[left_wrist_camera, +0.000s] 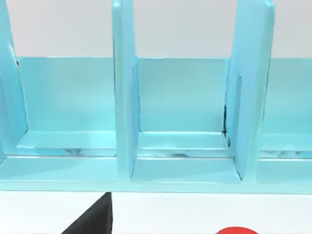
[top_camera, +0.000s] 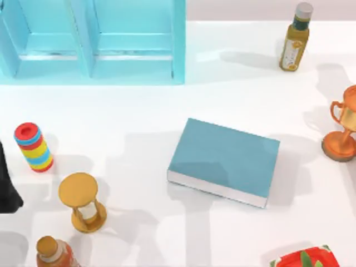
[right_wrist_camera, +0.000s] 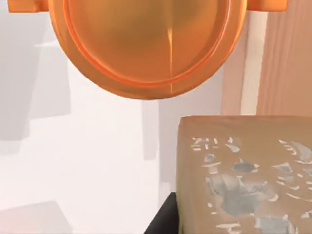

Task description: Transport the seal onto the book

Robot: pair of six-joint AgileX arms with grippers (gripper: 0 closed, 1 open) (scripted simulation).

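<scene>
**Teal book bare, seal not yet delivered**

Teal-blue and thick, the book lies flat at the middle of the worktop with nothing on its cover, so the placing is wholly left to do. The seal, a tan wooden block with a pale worn mark on its face, looms close in the right wrist view, just beside the orange trophy cup that stands at the right edge, well apart from the book. The right end effector sits against the seal; whether it grips the block I cannot tell.

The left arm waits at the left edge, facing the light-blue shelf unit; its end effector's state I cannot tell either.

Judging the route from trophy to book, the worktop between looks open. The oil bottle, golden hourglass and striped ring stack stand aside.
</scene>
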